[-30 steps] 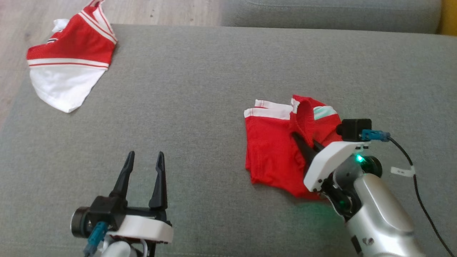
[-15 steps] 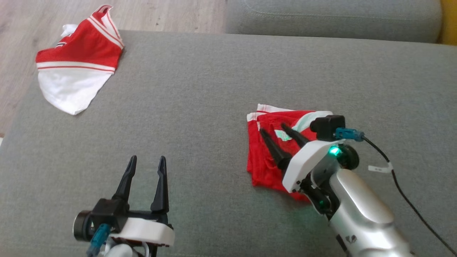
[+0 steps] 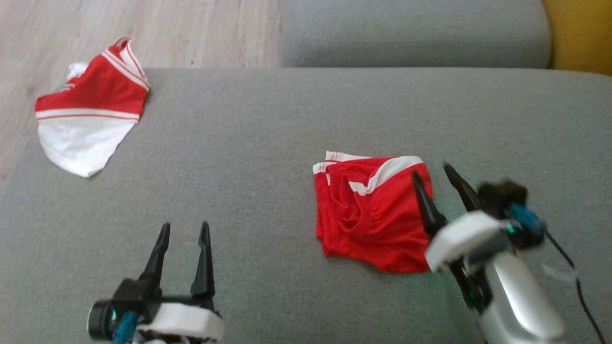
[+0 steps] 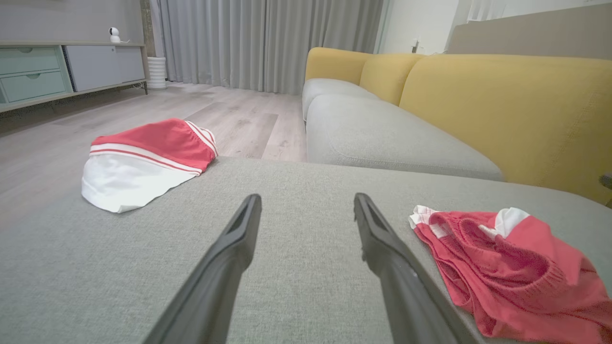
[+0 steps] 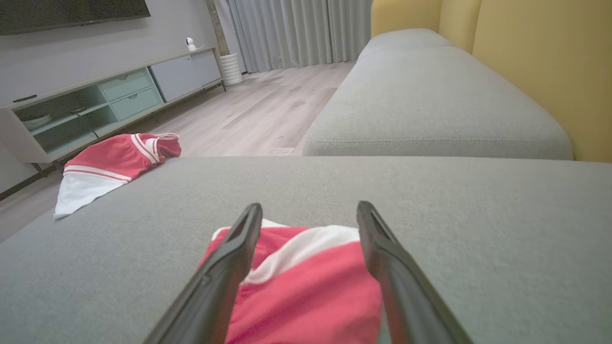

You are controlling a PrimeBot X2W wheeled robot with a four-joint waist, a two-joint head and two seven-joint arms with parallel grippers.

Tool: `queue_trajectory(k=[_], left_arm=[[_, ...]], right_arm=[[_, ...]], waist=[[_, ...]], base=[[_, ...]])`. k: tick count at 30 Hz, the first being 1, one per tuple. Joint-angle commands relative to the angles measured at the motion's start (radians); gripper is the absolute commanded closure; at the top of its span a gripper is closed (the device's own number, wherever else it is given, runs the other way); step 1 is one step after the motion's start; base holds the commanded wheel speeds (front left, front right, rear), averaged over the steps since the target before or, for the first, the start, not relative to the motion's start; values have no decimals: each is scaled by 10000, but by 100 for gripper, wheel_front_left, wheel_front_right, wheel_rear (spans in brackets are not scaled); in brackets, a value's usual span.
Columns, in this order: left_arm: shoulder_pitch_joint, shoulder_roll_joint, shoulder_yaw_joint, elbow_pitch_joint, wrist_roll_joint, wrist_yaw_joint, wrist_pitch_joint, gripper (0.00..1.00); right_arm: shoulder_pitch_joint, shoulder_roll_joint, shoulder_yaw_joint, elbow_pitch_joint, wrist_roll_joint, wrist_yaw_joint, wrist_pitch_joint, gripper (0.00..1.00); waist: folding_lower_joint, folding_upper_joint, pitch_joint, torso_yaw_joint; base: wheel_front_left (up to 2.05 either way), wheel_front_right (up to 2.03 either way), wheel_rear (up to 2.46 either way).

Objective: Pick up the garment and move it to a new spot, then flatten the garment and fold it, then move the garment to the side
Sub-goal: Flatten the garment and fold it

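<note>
Red shorts folded on grey sofa seat; right gripper spread at their right edge; left gripper spread (well apart).

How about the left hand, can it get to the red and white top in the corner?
Probably yes. The left hand is open, and only bare sofa lies between it and the top, though it's a far stretch.

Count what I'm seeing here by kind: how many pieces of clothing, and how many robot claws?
Garments: 2, the folded red garment and the red-and-white garment.
Grippers: 2, the left gripper and the right gripper, both open.
Total: 4.
</note>
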Motion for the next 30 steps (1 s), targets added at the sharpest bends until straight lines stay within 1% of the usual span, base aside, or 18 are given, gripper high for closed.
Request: queue_trajectory(k=[1,8,15,22,30], left_arm=[[-162,245,446,-126,-62,83,-92,0],[294,298,426,195,-251,24,-88,0],[593,377,427,292,-396,-14,-73,0],[647,387,405,290,-443,-33,-77,0],[585,417,330,270,-447,-39,-24,0]], right_arm=[[70,83,-52,-489,-95,-7,-194,0],[1370,83,-930,-1304,-532,-7,-531,0],[2538,83,-1236,-1892,-279,-7,-862,0],[2899,83,-1323,-1961,-132,-7,-921,0],[2975,83,-1332,-1866,-96,-7,-916,0]], waist=[[0,-1,-183,-56],[0,-1,-554,-53],[0,-1,-876,152],[0,-1,-1024,236],[0,-1,-1113,279]], base=[[0,0,0],[0,0,0],[0,0,0],[0,0,0],[0,0,0]])
